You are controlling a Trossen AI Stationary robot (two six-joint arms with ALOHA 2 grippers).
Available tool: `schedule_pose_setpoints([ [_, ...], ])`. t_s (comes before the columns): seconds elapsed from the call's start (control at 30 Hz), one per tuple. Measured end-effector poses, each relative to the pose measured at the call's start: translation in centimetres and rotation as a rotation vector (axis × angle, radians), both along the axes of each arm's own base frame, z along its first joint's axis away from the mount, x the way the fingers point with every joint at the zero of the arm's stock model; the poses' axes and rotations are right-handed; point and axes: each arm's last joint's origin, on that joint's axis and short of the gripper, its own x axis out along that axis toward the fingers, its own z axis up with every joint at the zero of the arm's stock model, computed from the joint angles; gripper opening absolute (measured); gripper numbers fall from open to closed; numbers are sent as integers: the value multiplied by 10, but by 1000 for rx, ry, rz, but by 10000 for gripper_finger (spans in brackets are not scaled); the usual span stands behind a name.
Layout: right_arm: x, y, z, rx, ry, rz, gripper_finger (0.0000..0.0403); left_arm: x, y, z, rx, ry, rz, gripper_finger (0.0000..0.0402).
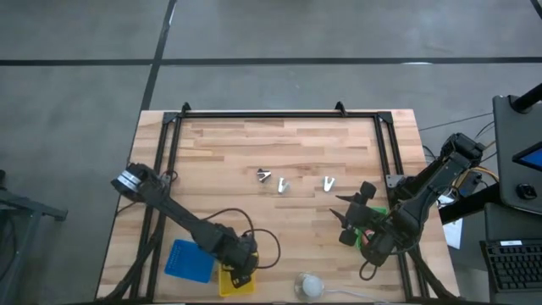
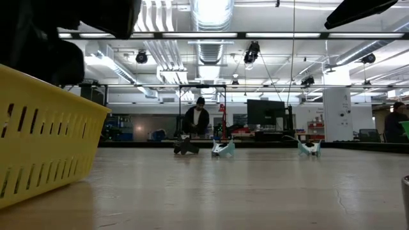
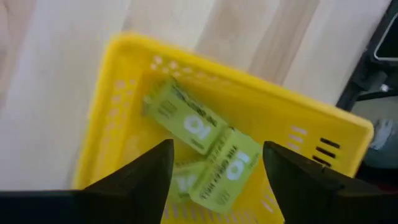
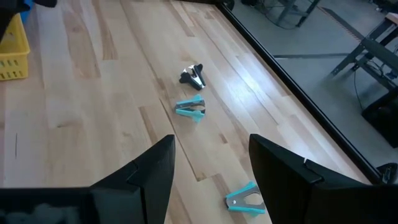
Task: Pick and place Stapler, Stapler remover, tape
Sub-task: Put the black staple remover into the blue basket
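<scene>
Three staple removers lie on the wooden table's middle: a black one (image 1: 264, 175) (image 4: 193, 76) and two teal ones (image 1: 282, 185) (image 1: 329, 183) (image 4: 191, 107) (image 4: 244, 199). A yellow basket (image 1: 227, 284) (image 3: 124, 56) at the near edge holds green boxes marked 10 (image 3: 189, 124). My left gripper (image 1: 241, 275) (image 3: 217, 148) hangs open above that basket, pointing down, fingers on either side of the boxes and clear of them. My right gripper (image 1: 349, 219) (image 4: 211, 140) hovers open at the table's right, nothing between its fingers. The stapler and the tape are out of view.
A blue basket (image 1: 188, 261) stands next to the yellow one, on its left. A white round object (image 1: 311, 285) sits at the near edge. A black frame (image 1: 271, 114) runs along the table's far and side edges. A person (image 2: 197, 118) stands far behind the table.
</scene>
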Motion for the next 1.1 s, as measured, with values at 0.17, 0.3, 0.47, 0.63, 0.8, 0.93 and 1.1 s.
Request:
schedule_pose_setpoints([
  [0.17, 0, 0, 0, 0, 0, 0, 201, 5, 7, 6, -79, 55, -42, 247],
  [0.3, 0, 0, 0, 0, 0, -1, 201, 10, 10, 15, -151, 75, -76, 247],
  [0.47, 0, 0, 0, 0, -1, 0, 201, 21, 21, 28, -171, 46, -89, 247],
  [0.63, 0, 0, 0, 1, -1, -1, 201, 28, 33, 50, -156, 51, -125, 247],
  [0.8, 0, 0, 0, -1, 0, 1, 201, 36, 53, 67, -22, -11, -145, 247],
  [0.93, 0, 0, 0, -1, 0, 2, 201, 47, 77, 71, 173, -106, -173, 247],
  [1.1, 0, 0, 0, 0, 0, 1, 201, 59, 114, 65, 346, -134, -138, 246],
])
